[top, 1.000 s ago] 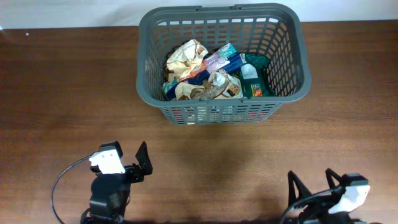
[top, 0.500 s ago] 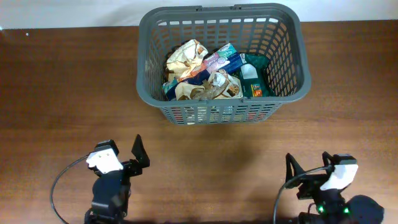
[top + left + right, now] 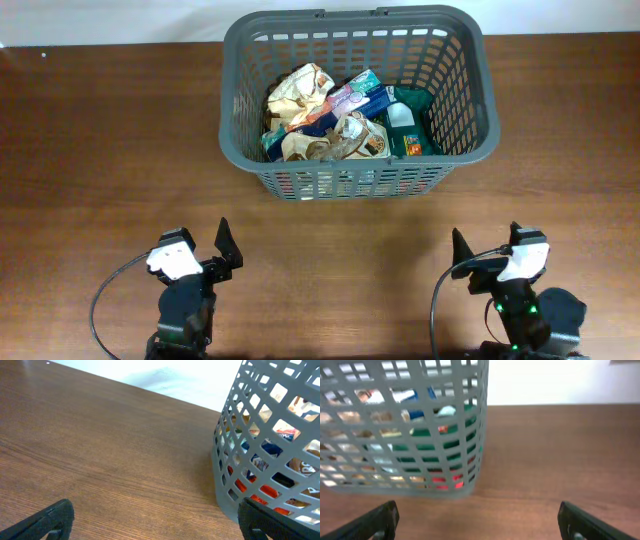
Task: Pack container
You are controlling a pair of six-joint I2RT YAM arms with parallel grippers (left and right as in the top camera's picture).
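I'm seeing the container [image 3: 350, 183] sitting upright at the middle of the tabletop's [image 3: 100, 150] far edge, its far rim reaching the white wall strip [image 3: 100, 20]. It's a dark grey basket with slotted lattice walls and rounded corners. It's holding a heap of crumpled food packets [image 3: 318, 112], with a green packet [image 3: 410, 128] lying at the right end. The tabletop is showing dark brown wood grain.

The left gripper [image 3: 200, 252] and right gripper [image 3: 490, 262] are hanging by the near edge, well apart from the basket. Both jaws are spread wide, holding nothing.

The wrist views are looking at the basket's near corners from low down. There, red and orange packaging is showing plainly through the lowest slots, which overhead is barely giving me.
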